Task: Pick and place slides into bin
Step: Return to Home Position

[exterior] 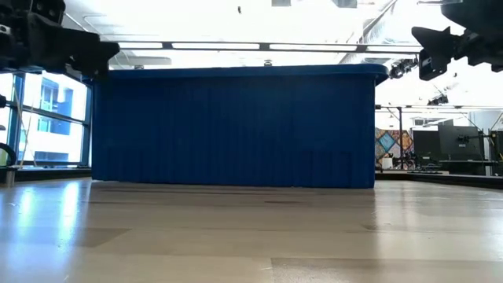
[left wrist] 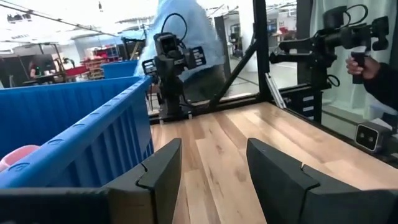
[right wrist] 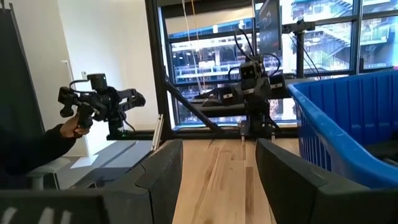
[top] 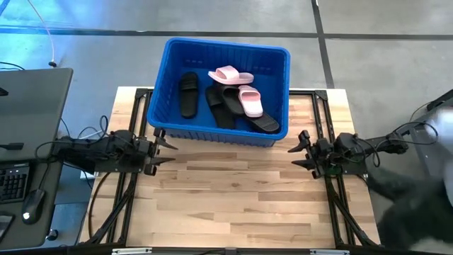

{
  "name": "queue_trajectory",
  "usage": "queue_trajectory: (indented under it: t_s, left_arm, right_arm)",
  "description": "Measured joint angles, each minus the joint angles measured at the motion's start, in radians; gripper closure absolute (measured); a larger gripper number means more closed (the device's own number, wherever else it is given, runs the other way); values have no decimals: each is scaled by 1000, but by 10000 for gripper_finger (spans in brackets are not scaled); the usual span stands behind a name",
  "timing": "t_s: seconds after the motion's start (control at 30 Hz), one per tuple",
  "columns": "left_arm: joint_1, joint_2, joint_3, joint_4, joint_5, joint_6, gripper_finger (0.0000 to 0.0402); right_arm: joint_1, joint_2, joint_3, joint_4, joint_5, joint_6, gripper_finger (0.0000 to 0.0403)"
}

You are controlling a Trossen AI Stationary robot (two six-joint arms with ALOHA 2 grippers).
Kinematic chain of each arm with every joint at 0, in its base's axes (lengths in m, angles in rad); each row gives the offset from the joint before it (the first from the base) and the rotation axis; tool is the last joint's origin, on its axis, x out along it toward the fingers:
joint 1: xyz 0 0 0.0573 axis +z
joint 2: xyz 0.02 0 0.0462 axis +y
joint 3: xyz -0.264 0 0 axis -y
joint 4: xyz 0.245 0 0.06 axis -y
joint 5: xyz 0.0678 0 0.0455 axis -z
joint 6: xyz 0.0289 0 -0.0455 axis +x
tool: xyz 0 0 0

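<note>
Both arms are dark, nearly black, built of blocky jointed segments. The left arm (top: 99, 152) sits left of the bin's (top: 226, 44) near wall, and the right arm (top: 354, 150) sits right of it. Each ends in a two-finger gripper. The left gripper (top: 172, 152) and right gripper (top: 291, 156) have thin, pointed fingers set apart like a beak. Close up, the left fingers (left wrist: 158, 177) are matt charcoal wedges with flat angled faces and sharp edges. The right fingers (right wrist: 292, 180) look the same. Thin black cables (top: 400, 134) loop off the right arm. From the left wrist, that arm shows a black cable loop (left wrist: 176, 25) on top and a small pale label (left wrist: 198, 56).
</note>
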Motion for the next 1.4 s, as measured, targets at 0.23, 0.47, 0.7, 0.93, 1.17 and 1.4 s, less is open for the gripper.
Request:
queue_trajectory:
  t_s: [0.23, 0.47, 0.7, 0.93, 1.17, 1.4]
  left_arm:
    - [0, 0, 0, -10, -3, 11, 229]
    - [0, 0, 0, -11, -2, -24, 229]
    - [0, 0, 0, -12, -5, -24, 229]
    - [0, 0, 0, -12, -5, -24, 229]
    - [0, 0, 1, -12, -5, -23, 229]
    - [0, 0, 1, -12, -5, -23, 229]
  right_arm:
    - [0, 0, 0, -44, 0, 0, 206]
    - [0, 0, 0, -44, 0, -32, 208]
    - [0, 0, -1, -44, 0, -34, 206]
    - [0, 0, -1, -44, 0, -34, 206]
    - [0, 0, -1, -44, 0, -34, 208]
    - [0, 0, -1, -44, 0, -34, 206]
